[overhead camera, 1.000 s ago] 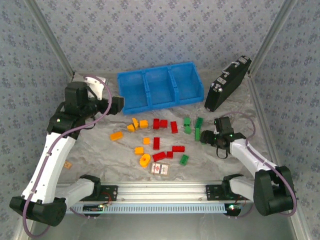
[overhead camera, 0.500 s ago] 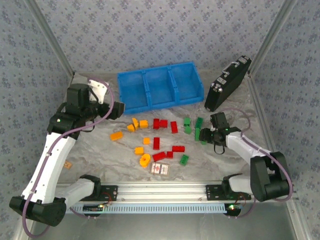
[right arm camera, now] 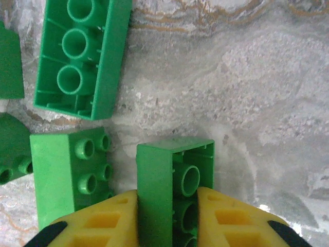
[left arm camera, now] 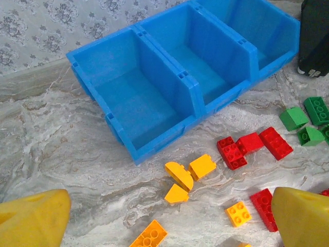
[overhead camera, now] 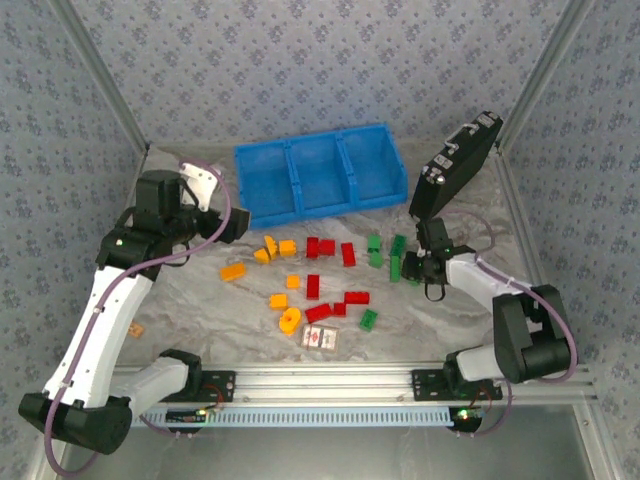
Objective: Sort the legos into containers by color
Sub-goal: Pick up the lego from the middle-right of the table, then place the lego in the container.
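Observation:
Red [overhead camera: 320, 247], yellow-orange [overhead camera: 272, 247] and green legos [overhead camera: 375, 248] lie scattered on the table in front of the blue three-compartment tray [overhead camera: 290, 172]. My right gripper [overhead camera: 412, 268] is low at the right end of the green group. In the right wrist view it [right arm camera: 168, 226] is shut on a green brick [right arm camera: 172, 180] standing on edge, with two more green bricks [right arm camera: 69, 175] just to its left. My left gripper [overhead camera: 238, 222] hovers open by the tray's left end. Its yellow fingers [left arm camera: 32, 221] frame yellow pieces [left arm camera: 180, 177], and all of the tray's [left arm camera: 189, 91] compartments are empty.
A black case [overhead camera: 455, 165] leans at the back right, close to the tray's right end. A flat red-patterned card box [overhead camera: 320, 338] lies near the front rail, below the red bricks. A small tan scrap [overhead camera: 135, 330] sits at the left, by the left arm.
My right gripper sank a little by the green bricks and shut on one. My left gripper drifted slightly lower, still open.

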Robot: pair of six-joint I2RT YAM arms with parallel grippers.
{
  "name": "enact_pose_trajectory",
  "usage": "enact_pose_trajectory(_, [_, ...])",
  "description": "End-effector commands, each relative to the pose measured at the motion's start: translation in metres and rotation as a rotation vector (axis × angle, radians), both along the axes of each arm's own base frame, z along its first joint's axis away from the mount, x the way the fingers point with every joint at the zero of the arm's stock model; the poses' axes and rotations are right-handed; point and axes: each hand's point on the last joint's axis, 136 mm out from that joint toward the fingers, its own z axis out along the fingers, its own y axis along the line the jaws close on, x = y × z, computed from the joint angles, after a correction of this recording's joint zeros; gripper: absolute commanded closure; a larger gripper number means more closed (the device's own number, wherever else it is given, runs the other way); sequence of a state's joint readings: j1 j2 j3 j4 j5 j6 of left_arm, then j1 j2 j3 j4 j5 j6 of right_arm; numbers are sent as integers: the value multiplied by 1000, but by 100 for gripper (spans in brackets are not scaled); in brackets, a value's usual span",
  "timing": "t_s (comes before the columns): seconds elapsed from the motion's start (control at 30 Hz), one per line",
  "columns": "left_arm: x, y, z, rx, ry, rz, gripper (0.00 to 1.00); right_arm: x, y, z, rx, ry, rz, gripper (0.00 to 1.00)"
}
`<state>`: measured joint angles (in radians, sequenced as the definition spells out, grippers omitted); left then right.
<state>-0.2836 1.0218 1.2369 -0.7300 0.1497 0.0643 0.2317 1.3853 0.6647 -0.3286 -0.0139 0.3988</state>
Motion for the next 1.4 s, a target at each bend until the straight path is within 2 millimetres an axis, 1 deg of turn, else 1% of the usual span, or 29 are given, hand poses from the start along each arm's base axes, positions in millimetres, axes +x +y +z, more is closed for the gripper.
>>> enact_pose_trajectory(0.0, [1,-3,8,8,-39,-23,0,-2,-4,-5,-32,41,2,75])
enact_pose_trajectory(0.1, [2,-3,7,17,-40,-27,0,0,-5,-3,-37,44,-1,79])
enact_pose_trajectory(0.2, [4,-2,7,27,-43,-23,0,2,-4,9,-35,29,7,80])
enact_pose_trajectory(0.27, [5,-1,5,34,-45,-21,0,5,-3,23,-31,10,12,80])
enact_pose_trajectory(0.37, [8,-1,4,40,-45,-22,0,11,-1,51,-15,-39,12,81])
enact_pose_trajectory(0.53, [10,0,5,54,-53,-21,0,27,13,102,47,-141,28,81])
enact_pose_trajectory(0.6, [12,0,5,58,-57,-19,0,39,22,121,75,-187,52,80])
enact_pose_trajectory(0.67, [12,0,7,60,-61,-22,0,55,30,136,80,-220,78,80])
enact_pose_trajectory(0.77, [12,0,11,71,-71,-29,0,86,41,153,73,-265,124,80])
enact_pose_trajectory(0.8, [13,2,11,82,-75,-19,0,100,44,164,75,-295,137,80])
enact_pose_trajectory(0.87, [14,5,14,96,-80,-3,0,123,53,170,77,-320,162,80])
enact_pose_trajectory(1.03, [14,1,16,99,-72,-28,0,181,74,164,84,-342,216,79])
enact_pose_trajectory(1.1, [14,1,16,108,-70,-30,0,199,80,157,93,-338,230,79])
enact_pose_trajectory(1.13, [14,1,16,112,-69,-31,0,208,84,150,97,-329,237,79])
enact_pose_trajectory(1.23, [14,3,16,126,-70,-28,0,230,93,133,108,-308,247,78])
enact_pose_trajectory(1.37, [12,5,13,143,-65,-27,0,250,100,110,114,-271,251,76])
